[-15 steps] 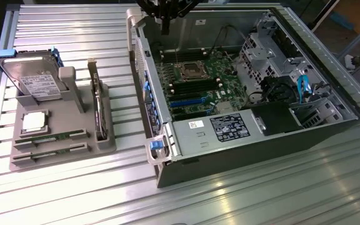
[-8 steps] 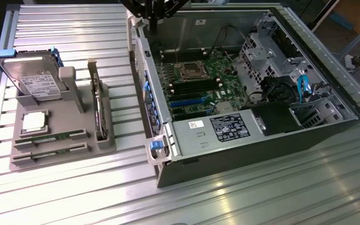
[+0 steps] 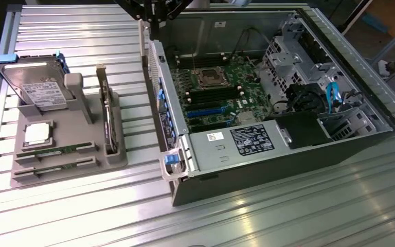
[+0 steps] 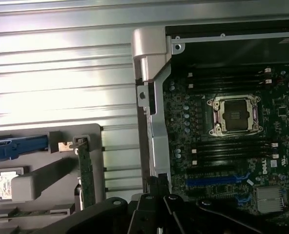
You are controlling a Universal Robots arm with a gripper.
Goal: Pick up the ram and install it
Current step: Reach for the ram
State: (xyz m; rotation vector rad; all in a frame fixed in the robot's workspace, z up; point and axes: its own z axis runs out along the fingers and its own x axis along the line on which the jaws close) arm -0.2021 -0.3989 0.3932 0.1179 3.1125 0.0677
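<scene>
The ram [image 3: 55,151] lies flat in a front slot of the grey holder [image 3: 81,164], a thin green stick with its long edge facing up. A second stick [image 3: 53,166] of the same kind sits in the slot just in front of it. Nothing touches either one. Behind them in the holder rests the square silver processor chip [image 3: 38,133]. At the holder's back a hard drive [image 3: 36,85] stands tilted in a blue frame. The dark expansion card [image 3: 107,110] stands on edge along the holder's side, toward the exterior view's right. The holder rests on the ribbed metal bench [image 3: 81,31]. Just beside the holder, on the exterior view's right, the open computer case [image 3: 266,170] lies on its side. Inside it is the green motherboard [image 3: 218,90] with its processor socket [image 3: 208,77], and long dark memory slots [image 3: 215,95] run next to the socket. The gripper [image 3: 155,15] hangs high up past the holder's far corner, over the case wall nearest the holder and well apart from the ram. It holds nothing that can be seen, and it is shut. In the wrist view the gripper's dark body [image 4: 156,214] sits over that same case wall.
</scene>
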